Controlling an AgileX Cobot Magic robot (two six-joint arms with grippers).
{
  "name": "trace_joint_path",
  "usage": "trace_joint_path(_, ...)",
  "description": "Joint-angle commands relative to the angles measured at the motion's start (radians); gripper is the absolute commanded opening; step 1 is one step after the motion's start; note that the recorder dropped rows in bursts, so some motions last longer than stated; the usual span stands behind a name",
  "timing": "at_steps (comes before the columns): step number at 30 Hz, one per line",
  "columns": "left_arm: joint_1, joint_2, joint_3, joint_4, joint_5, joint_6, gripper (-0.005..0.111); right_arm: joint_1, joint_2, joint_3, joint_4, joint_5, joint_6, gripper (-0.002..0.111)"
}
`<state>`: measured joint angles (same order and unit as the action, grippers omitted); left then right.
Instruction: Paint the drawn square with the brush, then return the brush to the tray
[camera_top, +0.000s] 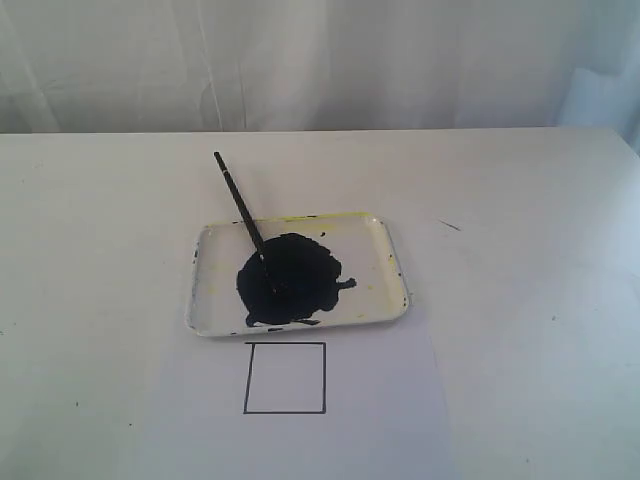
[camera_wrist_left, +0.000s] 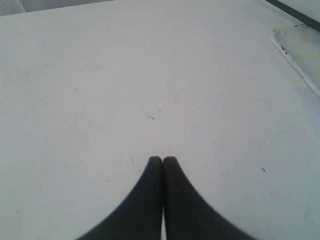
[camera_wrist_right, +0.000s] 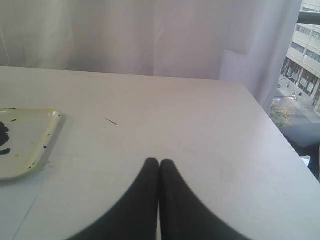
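A white tray (camera_top: 385, 262) with a yellow-stained rim holds a big dark paint blob (camera_top: 290, 280) at the middle of the table. The thin black brush (camera_top: 240, 207) leans over the tray's far left rim, its tip in the blob. Just in front of the tray lies white paper with the drawn square (camera_top: 285, 377), its inside white. Neither arm shows in the exterior view. My left gripper (camera_wrist_left: 163, 159) is shut and empty over bare table, with the tray's rim (camera_wrist_left: 295, 65) far off. My right gripper (camera_wrist_right: 159, 161) is shut and empty, and the tray's corner (camera_wrist_right: 37, 137) lies off to one side.
The white paper (camera_top: 400, 420) reaches the table's front edge. A small dark mark (camera_top: 449, 225) lies right of the tray. White curtains (camera_top: 320, 60) hang behind the table. The table's right edge (camera_wrist_right: 272, 125) drops off beside a window.
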<state>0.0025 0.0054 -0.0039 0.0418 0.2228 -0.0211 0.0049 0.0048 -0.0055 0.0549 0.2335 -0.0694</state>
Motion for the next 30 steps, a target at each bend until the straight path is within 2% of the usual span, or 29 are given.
trace_joint_path(1,-0.007,-0.005,0.004,-0.010,0.002,-0.002,0.000,-0.005,-0.005,0.005,-0.003,-0.005,0.000,0.000)
trace_joint_path(15,-0.007,-0.005,0.004,-0.010,0.000,-0.002,0.000,-0.005,-0.005,0.005,-0.003,-0.005,0.000,0.000)
trace_joint_path(17,-0.007,-0.005,0.004,-0.010,-0.050,-0.002,0.000,-0.005,-0.005,0.005,-0.003,-0.010,0.000,0.000)
trace_joint_path(19,-0.007,-0.005,0.004,-0.057,-0.154,-0.127,0.000,-0.005,-0.005,0.005,-0.003,-0.088,0.000,0.000)
trace_joint_path(22,-0.007,-0.005,0.004,-0.057,-0.273,-0.210,0.000,-0.005,-0.005,0.005,0.000,-0.166,0.002,0.000)
trace_joint_path(23,-0.007,-0.005,0.004,-0.060,-0.350,-0.245,0.000,-0.005,-0.005,0.005,0.000,-0.218,0.002,0.000)
trace_joint_path(25,-0.007,-0.005,-0.012,-0.063,-0.358,-0.355,0.000,-0.005,-0.005,0.005,0.000,-0.304,0.004,0.000)
trace_joint_path(27,-0.007,-0.005,-0.080,-0.063,-0.360,-0.406,0.000,-0.005,-0.005,0.005,0.000,-0.370,0.058,0.000)
trace_joint_path(30,-0.007,-0.005,-0.167,-0.063,-0.345,-0.429,0.000,-0.005,-0.005,0.003,0.000,-0.377,0.127,0.000)
